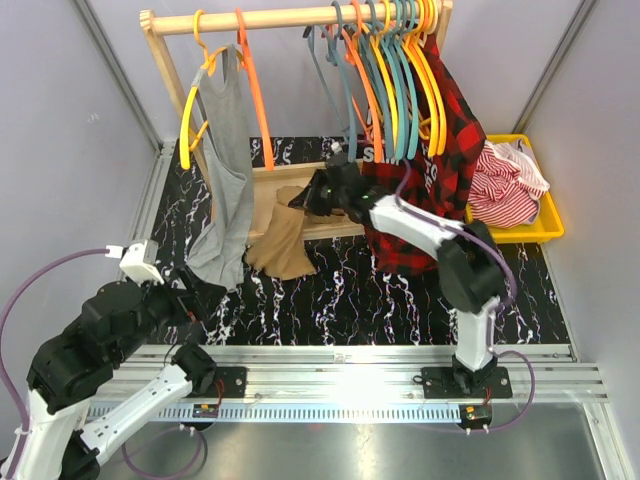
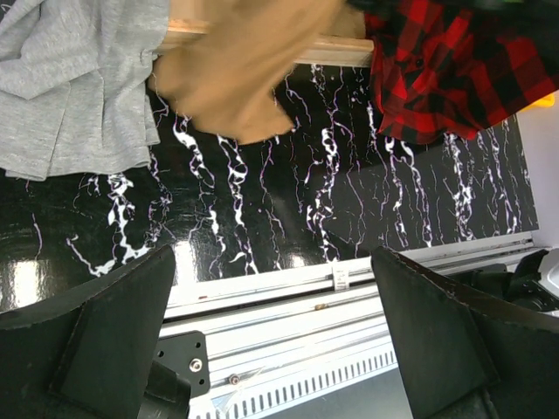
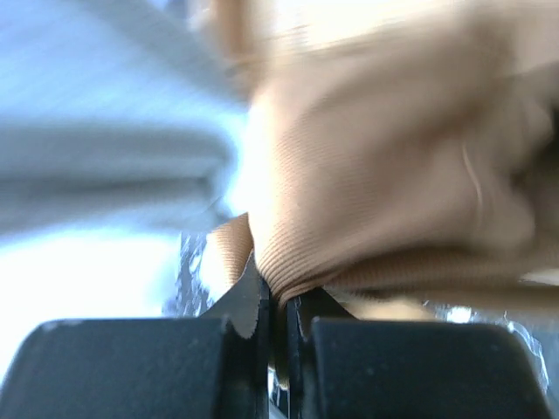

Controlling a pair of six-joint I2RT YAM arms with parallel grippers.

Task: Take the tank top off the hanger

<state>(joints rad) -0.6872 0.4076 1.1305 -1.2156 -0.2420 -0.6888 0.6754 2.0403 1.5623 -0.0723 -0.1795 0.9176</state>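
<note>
tan cloth (image 1: 280, 245) in hand (image 1: 303, 197), gray tank top (image 1: 232, 170) beside

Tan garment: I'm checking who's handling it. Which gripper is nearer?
Right. The right gripper is shut on the tan garment; the left gripper is open at the front of the table.

Ribbed tan knit cloth (image 3: 376, 175), glossy marbled black tabletop (image 1: 330, 290), pale bare-wood rack (image 1: 290, 17), matt black jaws.

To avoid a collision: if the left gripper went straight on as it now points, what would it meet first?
Most likely the bare black marbled table top, just ahead of the open left gripper; the tan garment lies farther on. Depth is unclear.
</note>
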